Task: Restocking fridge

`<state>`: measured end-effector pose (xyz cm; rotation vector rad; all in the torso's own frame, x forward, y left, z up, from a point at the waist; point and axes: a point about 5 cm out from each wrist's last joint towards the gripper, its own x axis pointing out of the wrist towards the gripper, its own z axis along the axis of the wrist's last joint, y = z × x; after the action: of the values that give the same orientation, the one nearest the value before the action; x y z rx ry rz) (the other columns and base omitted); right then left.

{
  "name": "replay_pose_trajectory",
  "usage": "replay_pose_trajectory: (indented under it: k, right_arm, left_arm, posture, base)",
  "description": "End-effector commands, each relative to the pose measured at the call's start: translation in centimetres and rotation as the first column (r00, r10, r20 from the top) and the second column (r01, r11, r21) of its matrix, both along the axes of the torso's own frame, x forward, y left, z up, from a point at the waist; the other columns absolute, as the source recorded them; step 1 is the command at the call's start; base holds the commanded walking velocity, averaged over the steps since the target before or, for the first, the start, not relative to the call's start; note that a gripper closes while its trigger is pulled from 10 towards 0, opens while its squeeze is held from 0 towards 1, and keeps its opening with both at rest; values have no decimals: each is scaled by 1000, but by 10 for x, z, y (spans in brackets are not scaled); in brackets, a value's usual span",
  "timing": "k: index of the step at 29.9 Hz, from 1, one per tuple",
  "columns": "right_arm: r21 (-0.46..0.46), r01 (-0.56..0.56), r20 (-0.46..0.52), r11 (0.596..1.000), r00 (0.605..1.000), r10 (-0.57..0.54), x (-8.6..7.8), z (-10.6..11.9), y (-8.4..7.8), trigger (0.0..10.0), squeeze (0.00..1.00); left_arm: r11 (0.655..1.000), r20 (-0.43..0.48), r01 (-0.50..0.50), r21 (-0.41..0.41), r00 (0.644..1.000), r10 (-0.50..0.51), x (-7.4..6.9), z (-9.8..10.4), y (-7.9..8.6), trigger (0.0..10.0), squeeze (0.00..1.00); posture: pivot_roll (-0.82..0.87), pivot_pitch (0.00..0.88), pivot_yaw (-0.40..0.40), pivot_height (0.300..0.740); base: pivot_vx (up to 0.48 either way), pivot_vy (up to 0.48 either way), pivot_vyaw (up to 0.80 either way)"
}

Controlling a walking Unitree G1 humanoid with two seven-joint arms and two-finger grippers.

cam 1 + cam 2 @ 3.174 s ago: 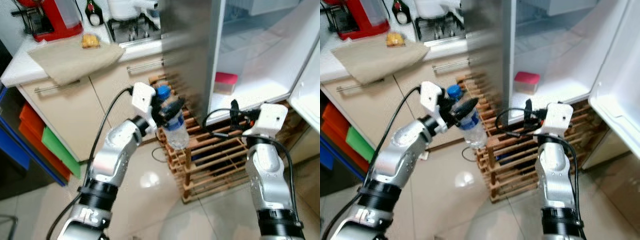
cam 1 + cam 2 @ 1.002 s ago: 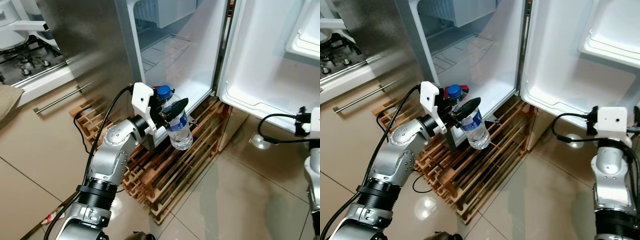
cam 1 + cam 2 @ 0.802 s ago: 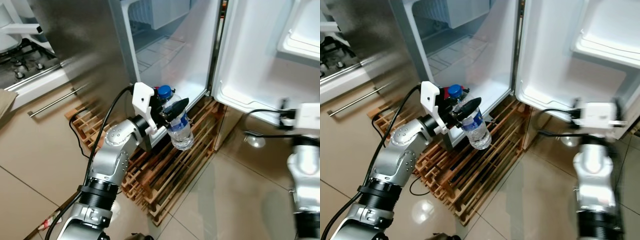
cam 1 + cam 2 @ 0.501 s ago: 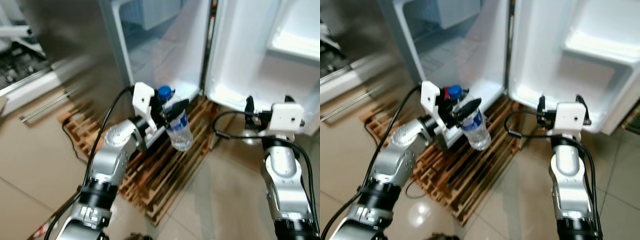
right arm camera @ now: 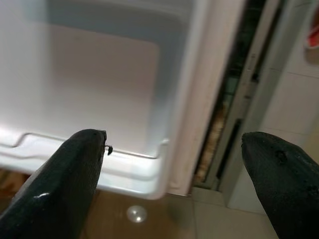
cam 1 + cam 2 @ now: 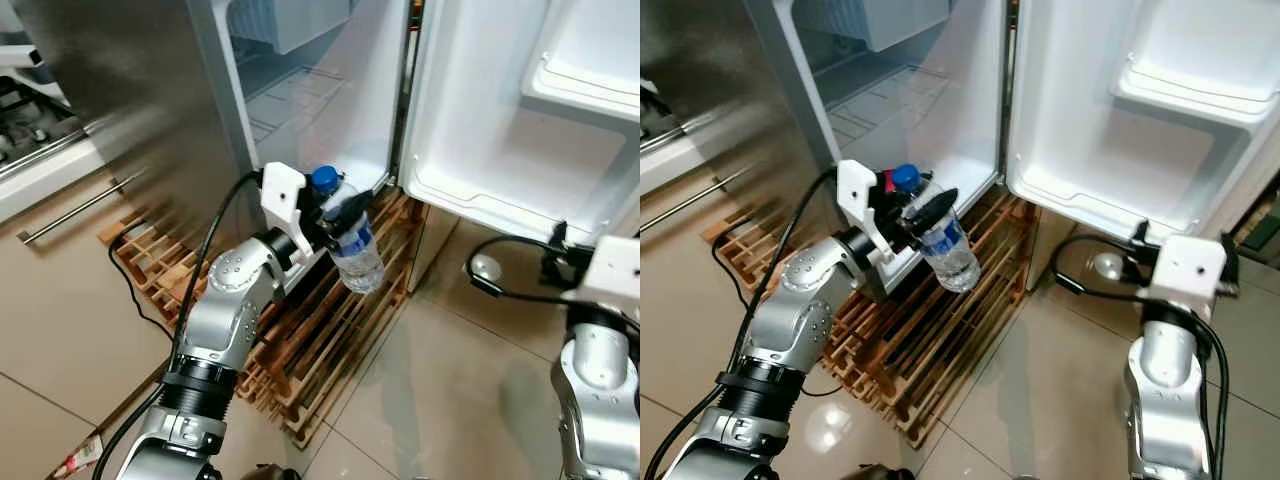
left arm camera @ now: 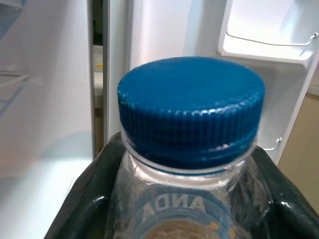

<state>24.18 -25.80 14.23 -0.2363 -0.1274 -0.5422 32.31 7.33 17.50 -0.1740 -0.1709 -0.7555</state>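
**Bottle in hand at the open fridge, not yet shelved**

Left gripper [image 6: 345, 215] pinches a clear water bottle [image 6: 355, 250] just below its blue cap [image 6: 323, 179]; in the left wrist view the black fingers [image 7: 89, 209] press against both shoulders of the bottle. The bottle hangs about upright, base toward 5 o'clock, above the wooden slat pallet [image 6: 320, 330] and just in front of the fridge's lower sill.

The fridge [image 6: 330, 90] stands open at 12 o'clock, its white floor and glass shelf lit. The open door [image 6: 520, 110] swings out toward 2 o'clock, with a door bin [image 6: 590, 80] at the upper right.

Right gripper [image 5: 169, 164]: the right wrist view shows its two fingers spread wide with nothing between them, aimed at the door's lower ledge. The right arm [image 6: 1170, 330] sits at 4 o'clock, near the door.

Judgement: the step in hand is carrying the bottle into the compartment.

- Keep the bottle upright until release; tilted, it would likely roll or tip.
- Lift over the sill so the base does not catch on it.
- The grip is high, near the neck, so the body may swing; a slow approach seems wise.
- Set the base flat on the fridge floor or shelf before opening the fingers.
- Mind the left arm's cable [image 6: 215, 240] near the fridge's steel side.
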Motion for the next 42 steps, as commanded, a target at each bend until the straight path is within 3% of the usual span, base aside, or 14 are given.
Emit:
replay_pose_trajectory:
  k: [1, 5, 26, 31, 33, 42]
  right_arm:
    - [3, -10, -4, 1000, 1000, 10, 3, 0, -1, 10000, 0]
    - [-21, -98, -59, 995, 994, 96, 10, -5, 6, 10000, 0]
    - [-18, -143, -34, 990, 989, 143, 18, -2, 14, 10000, 0]
    - [-13, -149, -36, 989, 988, 149, 16, -4, 18, 10000, 0]
    - [-7, -152, -44, 988, 987, 152, 14, -8, 20, 10000, 0]
    - [9, -147, -53, 989, 988, 148, 9, -13, 24, 10000, 0]
  left_arm:
    - [1000, 37, -4, -5, 999, 4, 3, 9, -2, 10000, 0]
    - [1000, 43, -9, 23, 999, 8, 5, 8, -6, 10000, 0]
    - [1000, 38, -28, -5, 999, 29, 8, 10, -9, 10000, 0]
    - [1000, 65, 3, -2, 998, -3, 6, 18, -11, 10000, 0]
    - [995, 112, 64, 78, 991, -73, 7, 30, -18, 10000, 0]
    - [986, 157, 148, 72, 975, -158, 23, 55, -20, 10000, 0]
  posture:
    - [-163, 0, 100, 740]
    - [-165, 0, 101, 740]
    - [-166, 0, 102, 740]
    - [-164, 0, 101, 740]
    - [-162, 0, 94, 740]
    - [-189, 0, 121, 740]
  base:
    - [352, 0, -800]
    - [434, 0, -786]
    - [467, 0, -37]
    - [373, 0, 0]
    - [0, 0, 0]
    - [0, 0, 0]
